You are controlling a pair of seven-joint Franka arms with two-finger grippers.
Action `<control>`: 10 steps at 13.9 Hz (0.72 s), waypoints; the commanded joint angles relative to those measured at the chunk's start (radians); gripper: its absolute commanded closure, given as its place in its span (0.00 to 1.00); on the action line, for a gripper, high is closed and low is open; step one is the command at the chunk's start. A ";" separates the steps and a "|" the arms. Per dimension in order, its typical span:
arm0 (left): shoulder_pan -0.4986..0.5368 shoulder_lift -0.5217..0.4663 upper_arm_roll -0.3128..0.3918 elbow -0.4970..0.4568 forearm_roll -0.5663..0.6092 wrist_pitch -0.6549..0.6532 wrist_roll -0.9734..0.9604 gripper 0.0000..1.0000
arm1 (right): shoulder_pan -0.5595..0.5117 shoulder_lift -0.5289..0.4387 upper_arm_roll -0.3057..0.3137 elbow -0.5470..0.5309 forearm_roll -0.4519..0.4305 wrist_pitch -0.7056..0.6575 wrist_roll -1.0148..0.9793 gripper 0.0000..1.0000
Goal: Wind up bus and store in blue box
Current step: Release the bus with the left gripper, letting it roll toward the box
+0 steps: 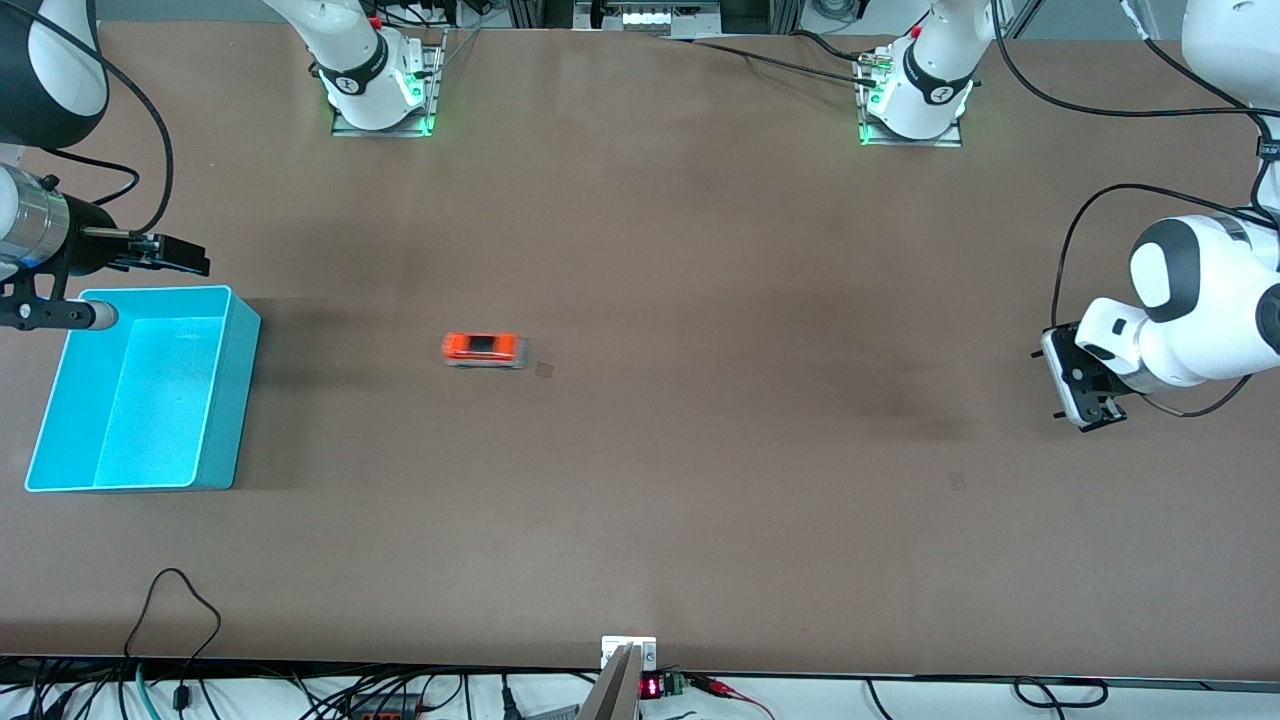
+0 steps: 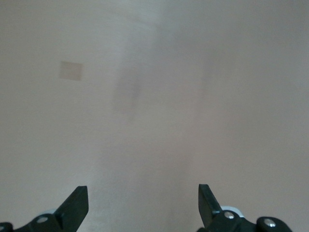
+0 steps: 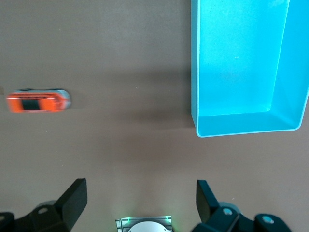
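Observation:
The small orange bus [image 1: 484,349] stands on the brown table near the middle, apart from both grippers, and looks slightly blurred. It also shows in the right wrist view [image 3: 38,100]. The blue box [image 1: 232,400] stands at the right arm's end of the table and has nothing in it; the right wrist view [image 3: 241,123] shows it too. My right gripper [image 1: 188,257] is open and empty, up in the air over the table just past the box's rim. My left gripper [image 1: 1088,405] is open and empty over bare table at the left arm's end, as the left wrist view [image 2: 143,203] shows.
A small square mark [image 1: 545,370] lies on the table beside the bus, and another [image 1: 958,481] lies toward the left arm's end. The arm bases [image 1: 380,90] [image 1: 915,95] stand along the table's edge farthest from the camera. Cables [image 1: 180,600] lie at the near edge.

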 commanded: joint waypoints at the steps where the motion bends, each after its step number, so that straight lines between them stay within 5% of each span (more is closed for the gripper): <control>1: -0.014 -0.001 0.001 0.032 -0.025 -0.013 -0.127 0.00 | -0.014 0.005 0.003 0.012 0.015 -0.013 -0.009 0.00; 6: -0.020 -0.032 0.001 0.069 -0.027 -0.023 -0.421 0.00 | -0.018 0.005 0.003 0.012 0.015 -0.015 -0.011 0.00; 10: -0.062 -0.072 0.012 0.156 -0.027 -0.126 -0.860 0.00 | -0.020 0.005 0.003 0.010 0.015 -0.015 -0.012 0.00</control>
